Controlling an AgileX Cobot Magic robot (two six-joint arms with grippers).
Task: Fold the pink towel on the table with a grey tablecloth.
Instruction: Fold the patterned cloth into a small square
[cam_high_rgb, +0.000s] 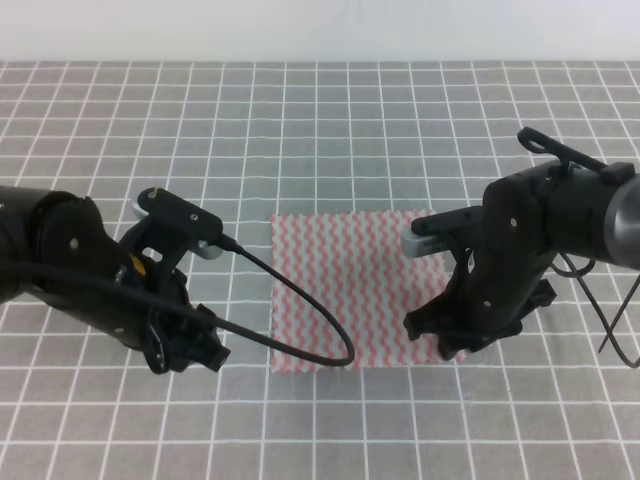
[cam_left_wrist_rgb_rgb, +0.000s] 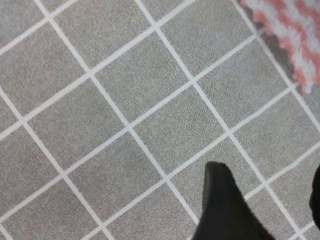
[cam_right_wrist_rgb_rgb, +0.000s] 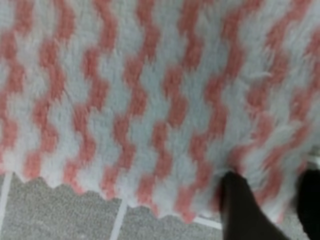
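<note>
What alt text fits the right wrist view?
Close-up of the pink towel, wavy pink-and-white stripes filling most of the frame. Its frayed edge lies over the grey tablecloth, and dark fingertips show at the lower right.

Even, soft lighting throughout; the right wrist view looks somewhat blurred.

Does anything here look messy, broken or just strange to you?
Nothing is spilled or broken. The pink towel lies flat and fairly square on the table with a grey tablecloth. One oddity: a black cable from the left arm loops across the towel's near left corner, where it might get in the way.
</note>
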